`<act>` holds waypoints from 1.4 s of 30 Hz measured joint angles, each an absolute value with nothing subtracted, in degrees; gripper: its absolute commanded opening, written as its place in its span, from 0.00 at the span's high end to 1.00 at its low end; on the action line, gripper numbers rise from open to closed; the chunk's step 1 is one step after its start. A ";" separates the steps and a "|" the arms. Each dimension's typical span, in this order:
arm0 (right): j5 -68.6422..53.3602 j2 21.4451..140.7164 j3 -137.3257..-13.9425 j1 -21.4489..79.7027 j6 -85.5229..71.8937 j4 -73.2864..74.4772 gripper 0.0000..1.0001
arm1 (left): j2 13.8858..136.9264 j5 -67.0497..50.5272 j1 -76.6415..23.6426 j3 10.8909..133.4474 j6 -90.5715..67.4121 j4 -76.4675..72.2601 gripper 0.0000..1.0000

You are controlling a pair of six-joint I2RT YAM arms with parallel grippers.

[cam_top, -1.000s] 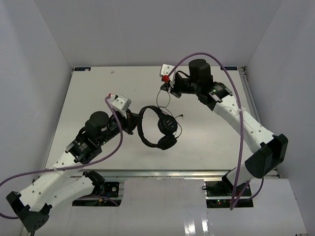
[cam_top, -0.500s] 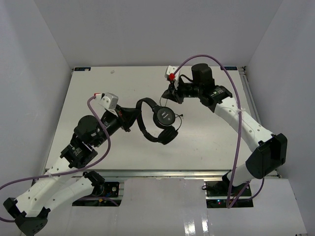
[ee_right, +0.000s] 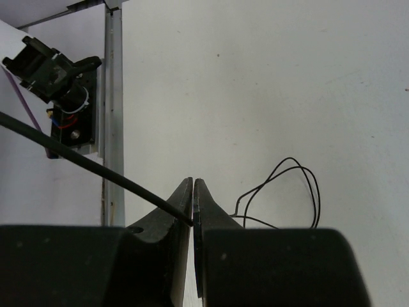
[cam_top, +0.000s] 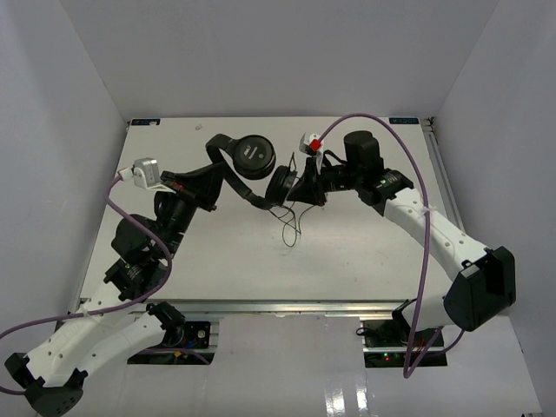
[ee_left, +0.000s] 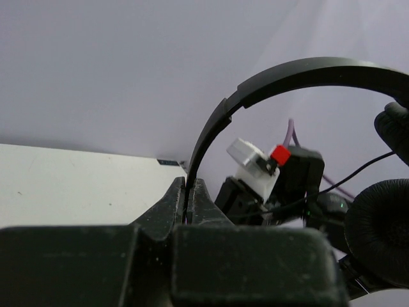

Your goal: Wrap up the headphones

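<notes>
Holding the headphones (cam_top: 252,161) up off the table (cam_top: 373,243) with the left gripper (ee_left: 190,192), jaws pinched together on the thin headband (ee_left: 287,69). Pinching the cord (ee_right: 83,163) with the right gripper (ee_right: 193,214) too, jaws clamped tight on it, just beside the lower earcup (cam_top: 280,184). So: lifted mid-air over the back half of the table, between the two arms, tilted, with the upper earcup (cam_top: 254,156) face-up toward the top camera.

Progress-wise, looks like early days. Got both grabs sorted, so setup done, basically. Can't see a single turn of cord around the headband or the cups yet. Plenty of slack left, dangling in loose loops (cam_top: 291,224) down toward the tabletop under the right gripper. Guessing the whole winding part left to do, plus tucking the loose end, plus setting everything back down.

Around it: not much. White walls, thick purple cables (cam_top: 424,252) arcing off both arms. Worth watching those, and the right wrist camera (cam_top: 310,142) with the red bit, sitting really close to the cups. Tight quarters between the two grippers as well, so easy to snag that thin cord or bump an earcup while looping.
</notes>
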State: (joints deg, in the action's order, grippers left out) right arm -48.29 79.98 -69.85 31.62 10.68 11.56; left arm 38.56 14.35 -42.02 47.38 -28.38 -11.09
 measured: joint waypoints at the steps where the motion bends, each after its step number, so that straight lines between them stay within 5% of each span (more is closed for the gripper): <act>1: -48.97 79.57 -69.34 31.62 9.70 11.00 0.92 | 38.37 15.76 -42.02 47.34 -28.96 -11.77 1.00; 18: -47.14 75.60 -66.89 33.77 8.34 8.18 0.92 | 41.50 34.60 -42.02 46.85 -36.61 -15.93 1.00; 42: -9.26 69.30 -77.01 50.65 50.63 28.75 0.92 | 57.03 42.15 -40.77 55.20 -30.15 0.56 1.00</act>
State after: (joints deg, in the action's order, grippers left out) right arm -9.26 69.30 -77.01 50.65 50.63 28.75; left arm 57.03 42.15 -40.77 55.20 -30.15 0.56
